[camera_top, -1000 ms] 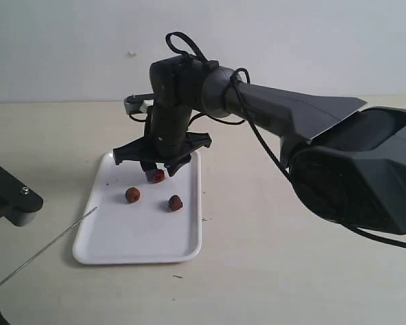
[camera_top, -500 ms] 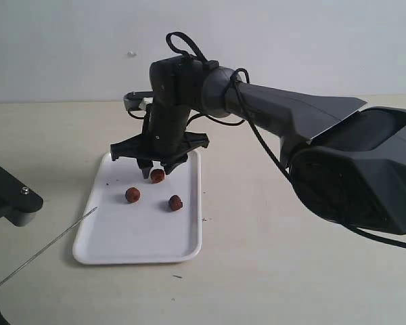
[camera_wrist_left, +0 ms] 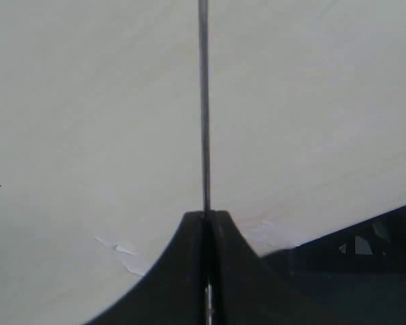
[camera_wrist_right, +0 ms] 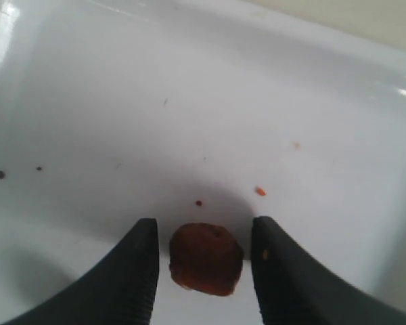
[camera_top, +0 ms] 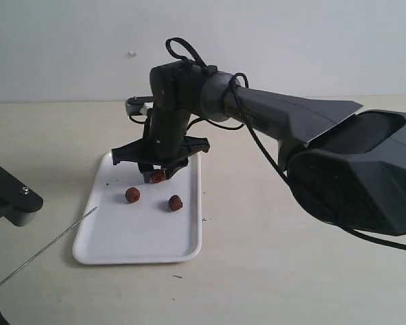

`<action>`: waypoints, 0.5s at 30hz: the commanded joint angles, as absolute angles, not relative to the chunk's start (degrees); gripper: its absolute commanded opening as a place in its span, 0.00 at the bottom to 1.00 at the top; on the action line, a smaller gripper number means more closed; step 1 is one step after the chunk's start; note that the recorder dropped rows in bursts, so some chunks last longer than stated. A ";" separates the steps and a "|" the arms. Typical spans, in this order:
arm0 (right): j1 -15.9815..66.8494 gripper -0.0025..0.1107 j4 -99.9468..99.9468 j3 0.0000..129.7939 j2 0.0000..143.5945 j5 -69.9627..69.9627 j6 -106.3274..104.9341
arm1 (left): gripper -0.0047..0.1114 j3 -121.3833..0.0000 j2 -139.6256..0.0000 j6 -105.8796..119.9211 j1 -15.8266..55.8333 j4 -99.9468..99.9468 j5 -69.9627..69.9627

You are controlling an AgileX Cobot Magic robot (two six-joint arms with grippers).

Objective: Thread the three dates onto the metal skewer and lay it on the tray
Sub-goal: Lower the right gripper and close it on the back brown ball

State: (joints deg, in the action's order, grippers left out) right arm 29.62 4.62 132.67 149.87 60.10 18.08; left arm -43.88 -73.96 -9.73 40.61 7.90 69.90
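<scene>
exterior view is showing a white tray (camera_top: 139, 237) lying on the pale counter (camera_top: 271, 271), toward the counter's left edge, with its long sides running from the near edge toward the far edge. three dates are lying loose on the tray. the far date (camera_top: 158, 177) is sitting near the tray's far edge. the left date (camera_top: 132, 195) and the right date (camera_top: 175, 202) are sitting side by side around the tray's middle, apart from each other.

the right gripper (camera_top: 157, 172) is reaching down from the dark right arm (camera_top: 291, 115) over the far end of the tray, with its jaws standing partly open on either side of the far date. right wrist view is showing that date resting on the tray floor between the two black fingers (camera_wrist_right: 142, 271). a thin gap is showing on each side, so the jaws are bracketing the date without pressing it. a few dark specks (camera_wrist_right: 1, 174) and reddish crumbs (camera_wrist_right: 260, 191) are lying on the white surface nearby.

the left gripper (camera_wrist_left: 206, 220) is sitting by the counter's near left corner, mostly outside the exterior view, with its jaws pinching tight on the metal skewer (camera_top: 47, 245). the skewer is sticking straight out from the gripper and slanting toward the tray, and its tip is ending at the tray's left rim. whether it is touching the rim i cannot tell.
</scene>
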 commanded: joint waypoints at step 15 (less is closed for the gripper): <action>29.64 0.29 4.01 133.08 149.85 60.29 18.18 | 0.04 -43.51 -73.37 -10.37 40.63 7.75 69.96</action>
